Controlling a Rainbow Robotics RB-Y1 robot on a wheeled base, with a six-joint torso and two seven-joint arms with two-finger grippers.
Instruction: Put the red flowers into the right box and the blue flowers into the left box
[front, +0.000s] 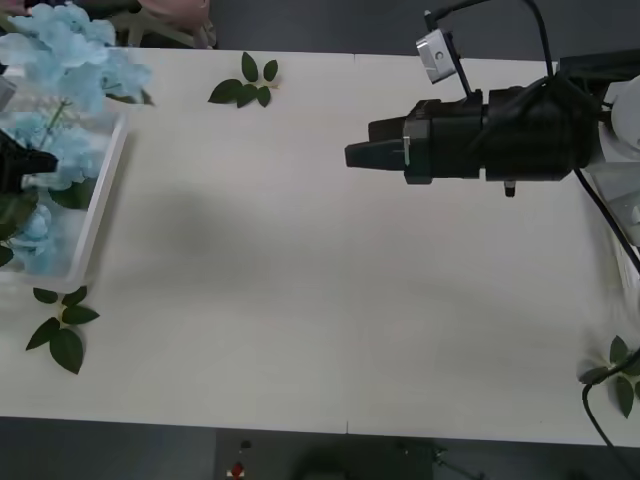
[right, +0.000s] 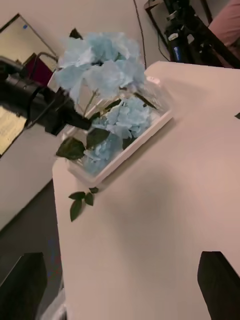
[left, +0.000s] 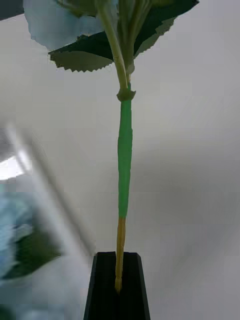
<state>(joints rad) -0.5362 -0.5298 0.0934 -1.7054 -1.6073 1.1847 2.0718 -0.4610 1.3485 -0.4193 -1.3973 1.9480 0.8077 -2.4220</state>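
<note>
The left box stands at the table's left edge with several blue flowers in and above it. My left gripper hovers over that box, shut on the thin green stem of one blue flower, whose leaves and pale head rise beyond the fingers. From the right wrist view the left gripper sits among the blue flowers above the left box. My right gripper hangs open over the table's far right half, pointing left, with nothing between its fingers. The red flowers are out of view.
The right box's white edge peeks out behind the right arm. Loose green leaf sprigs lie at the far middle, beside the left box's near corner and at the near right edge. A cable trails off the right arm.
</note>
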